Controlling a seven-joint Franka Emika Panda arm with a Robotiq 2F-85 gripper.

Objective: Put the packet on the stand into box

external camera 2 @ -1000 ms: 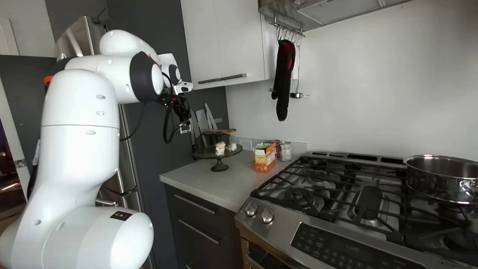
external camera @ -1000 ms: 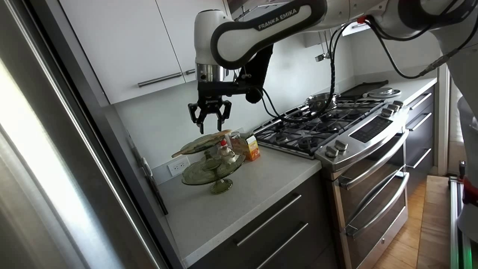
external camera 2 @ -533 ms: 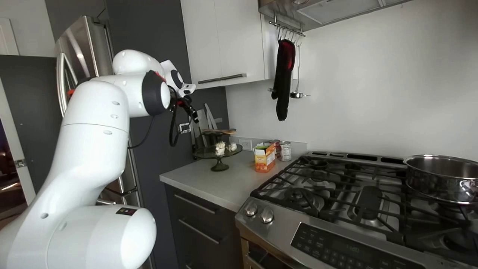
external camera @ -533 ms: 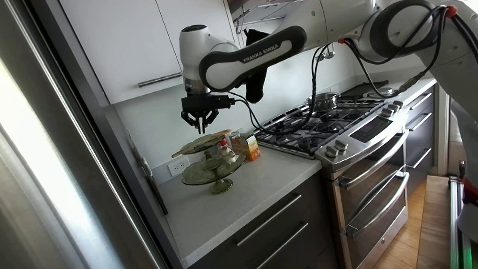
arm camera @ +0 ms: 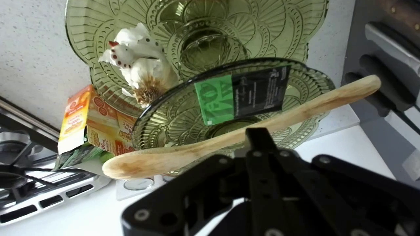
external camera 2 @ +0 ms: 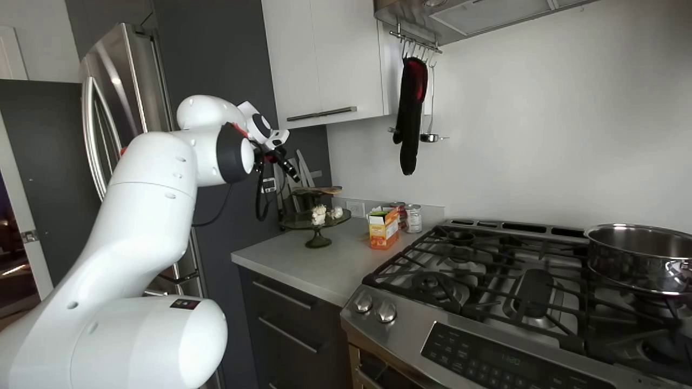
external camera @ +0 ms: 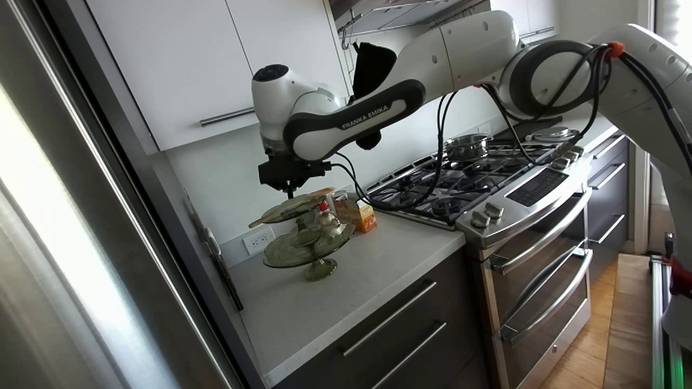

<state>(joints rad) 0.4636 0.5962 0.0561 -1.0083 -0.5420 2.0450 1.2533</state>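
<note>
Hanging just above the stand [external camera: 294,251] and pointing down, with the gripper [external camera: 291,193] pinched together around nothing at all! Spotting the green-and-black packet [arm camera: 242,95] clearly in the wrist view, lying on the upper plate [arm camera: 174,118], just beside a long wooden utensil [arm camera: 226,140]. Overlapping that utensil there with the fingertips [arm camera: 257,139]; touching or apart, impossible to tell. Down on the lower plate [arm camera: 272,29], garlic [arm camera: 157,72]. And over on the counter [external camera 2: 308,265], near the stand, the orange box [external camera 2: 384,232], upright with a flap up.
</note>
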